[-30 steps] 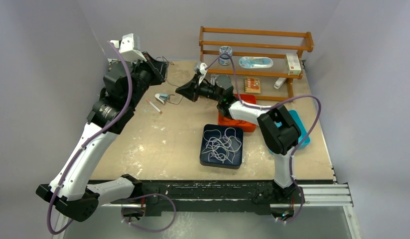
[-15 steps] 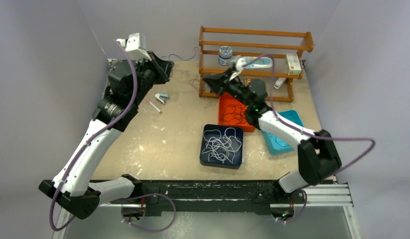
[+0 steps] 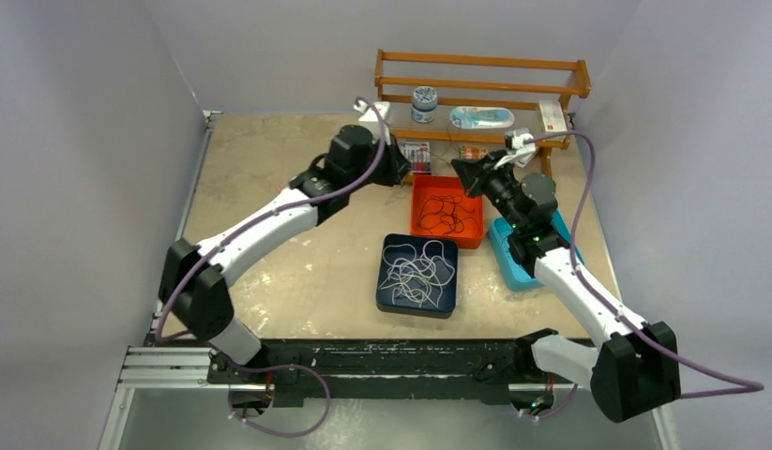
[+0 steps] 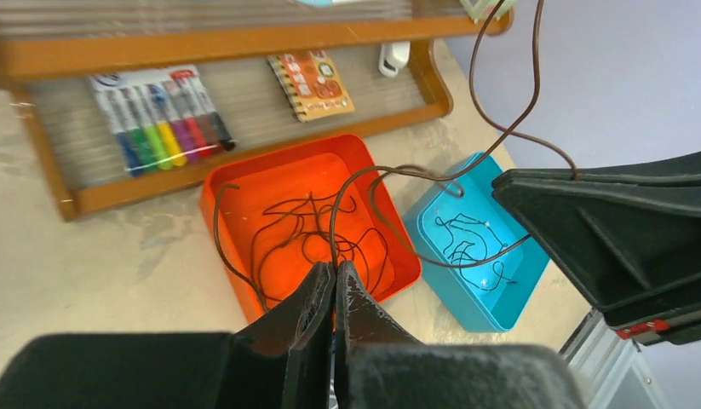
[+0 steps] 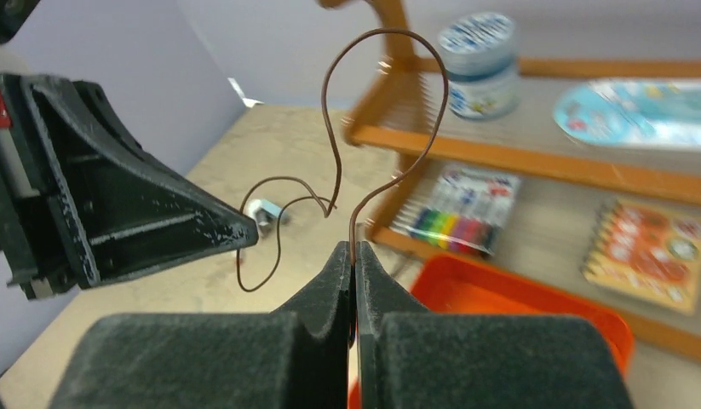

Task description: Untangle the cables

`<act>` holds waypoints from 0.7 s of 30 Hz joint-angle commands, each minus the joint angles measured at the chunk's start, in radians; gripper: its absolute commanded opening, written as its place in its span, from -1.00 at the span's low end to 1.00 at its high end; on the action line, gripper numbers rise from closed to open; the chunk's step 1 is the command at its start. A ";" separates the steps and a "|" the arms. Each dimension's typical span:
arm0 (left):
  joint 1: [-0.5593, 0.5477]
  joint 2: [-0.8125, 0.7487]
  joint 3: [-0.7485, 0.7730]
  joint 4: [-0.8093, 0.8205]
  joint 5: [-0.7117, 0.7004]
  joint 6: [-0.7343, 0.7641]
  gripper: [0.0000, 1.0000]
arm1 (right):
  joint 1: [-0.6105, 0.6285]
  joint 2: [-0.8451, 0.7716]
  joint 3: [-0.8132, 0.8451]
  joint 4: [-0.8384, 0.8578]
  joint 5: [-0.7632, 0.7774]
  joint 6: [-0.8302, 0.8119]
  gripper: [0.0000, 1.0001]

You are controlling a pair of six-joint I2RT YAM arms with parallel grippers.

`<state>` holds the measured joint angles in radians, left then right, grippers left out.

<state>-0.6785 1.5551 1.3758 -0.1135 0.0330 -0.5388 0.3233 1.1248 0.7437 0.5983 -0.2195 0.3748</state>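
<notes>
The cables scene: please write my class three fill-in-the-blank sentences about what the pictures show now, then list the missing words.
1. The tray holding the white cables is ____ in colour.
2. The left gripper and the right gripper are each shut on a thin cable coloured ____.
3. In the top view, the teal tray sits to the ____ of the orange tray.
Missing words: dark blue; brown; right.
</notes>
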 commanded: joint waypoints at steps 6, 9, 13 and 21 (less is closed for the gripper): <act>-0.088 0.281 0.065 0.203 0.042 -0.021 -1.00 | -0.068 -0.044 -0.134 -0.087 0.085 0.018 -1.00; -0.089 0.354 0.085 0.229 0.034 -0.020 -1.00 | -0.070 -0.004 -0.158 -0.044 0.083 0.019 -1.00; -0.089 0.426 0.117 0.246 0.055 -0.013 -1.00 | -0.071 0.056 -0.168 -0.006 0.081 0.015 -1.00; -0.088 0.470 0.117 0.268 0.035 -0.014 -0.70 | -0.070 0.196 -0.178 0.067 0.044 0.006 -1.00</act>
<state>-0.7723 2.0346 1.4513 0.0776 0.0753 -0.5411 0.2558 1.2694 0.5652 0.5655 -0.1497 0.3851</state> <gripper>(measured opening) 0.093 0.008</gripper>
